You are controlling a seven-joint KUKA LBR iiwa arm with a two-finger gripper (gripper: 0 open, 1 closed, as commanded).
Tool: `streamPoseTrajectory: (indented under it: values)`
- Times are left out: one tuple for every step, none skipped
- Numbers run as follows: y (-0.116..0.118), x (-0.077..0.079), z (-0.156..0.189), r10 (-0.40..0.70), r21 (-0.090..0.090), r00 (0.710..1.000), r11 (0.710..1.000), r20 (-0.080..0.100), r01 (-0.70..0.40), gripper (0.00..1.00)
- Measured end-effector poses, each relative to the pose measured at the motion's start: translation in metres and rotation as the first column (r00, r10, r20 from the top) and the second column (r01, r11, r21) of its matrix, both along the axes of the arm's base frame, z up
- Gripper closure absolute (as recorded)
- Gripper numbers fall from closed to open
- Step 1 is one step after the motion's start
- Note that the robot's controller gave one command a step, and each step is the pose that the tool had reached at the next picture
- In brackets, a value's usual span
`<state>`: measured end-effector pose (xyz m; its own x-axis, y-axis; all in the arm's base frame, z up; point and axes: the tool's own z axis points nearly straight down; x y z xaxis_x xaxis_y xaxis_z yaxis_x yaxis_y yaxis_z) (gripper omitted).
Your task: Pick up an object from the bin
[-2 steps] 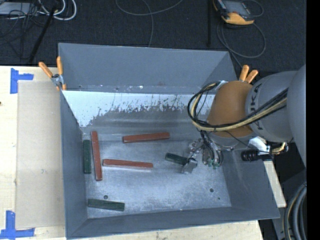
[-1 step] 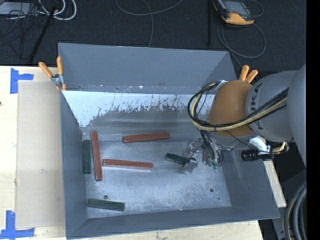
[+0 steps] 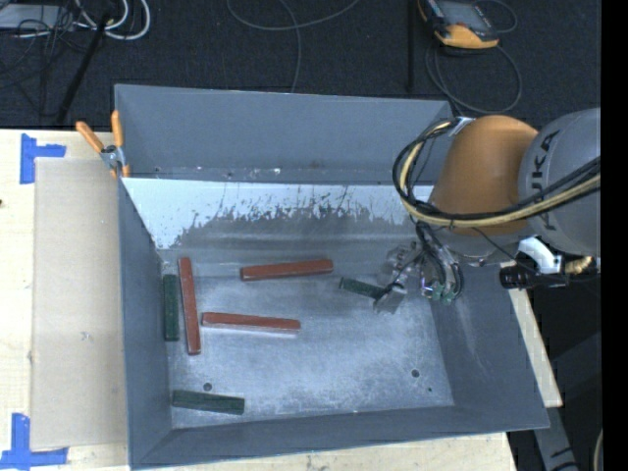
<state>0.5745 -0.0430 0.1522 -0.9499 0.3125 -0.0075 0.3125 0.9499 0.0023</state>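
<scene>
My gripper [image 3: 391, 295] is low over the right part of the bin floor, under the orange-covered wrist. A short dark green stick [image 3: 359, 287] lies flat just to its left, and the stick's right end reaches the gripper's tip. Whether the stick is gripped cannot be made out. A red-brown stick [image 3: 287, 271] lies crosswise further left. Another red-brown stick [image 3: 250, 322] lies below that one, near the middle of the floor.
Along the left wall a red-brown stick [image 3: 187, 305] and a dark green stick [image 3: 170, 307] lie side by side, pointing front to back. One more dark green stick [image 3: 207, 401] rests at the front left corner. The arm comes in over the right rim.
</scene>
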Motion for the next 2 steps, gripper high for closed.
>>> streamPoseTrajectory:
  values:
    - [0.000,0.000,0.002,0.002,0.000,1.000,1.000,-0.007,-0.002,1.00]
    - [0.000,0.001,0.045,0.005,0.000,1.000,1.000,-0.003,-0.005,1.00]
